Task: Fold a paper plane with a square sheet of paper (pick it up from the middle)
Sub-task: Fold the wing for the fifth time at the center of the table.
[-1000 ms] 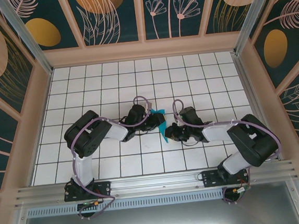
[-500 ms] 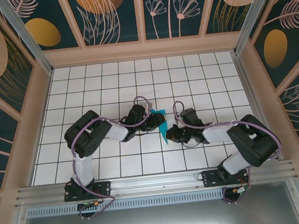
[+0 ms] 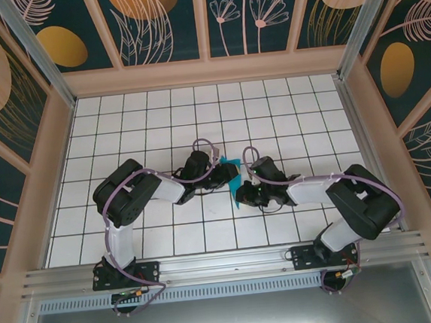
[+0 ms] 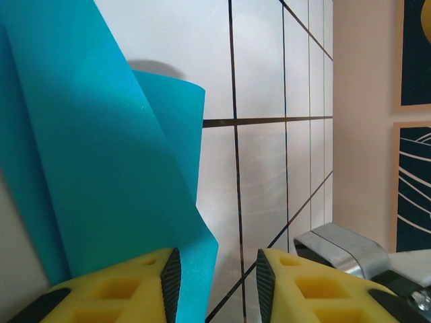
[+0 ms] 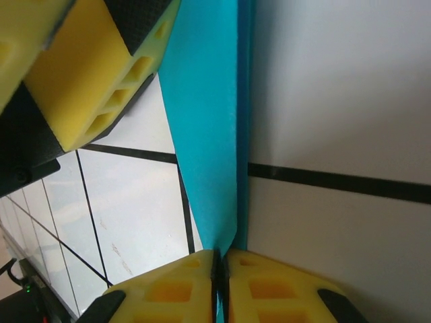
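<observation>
A white tiled table [image 3: 158, 106] sits inside walls painted with leaves. The right gripper's [image 5: 220, 256] yellow fingers [image 5: 168, 289] are pressed together, clamped on the bottom edge of the teal paper [image 5: 205, 134]. The left gripper's [image 4: 219, 269] fingers [image 4: 114, 289] stand apart, with the paper against the inner face of one finger and clear of the other. In the top view the right gripper [image 3: 243, 195] is in much the same spot by the paper [image 3: 232, 164] as a second ago and the paper's lower tip still shows. The left gripper [image 3: 230, 177] is unmoved. The paper is plain, folded double along a sharp crease, and one flap bows outward. It stands on edge off the tiles between the two grippers.
</observation>
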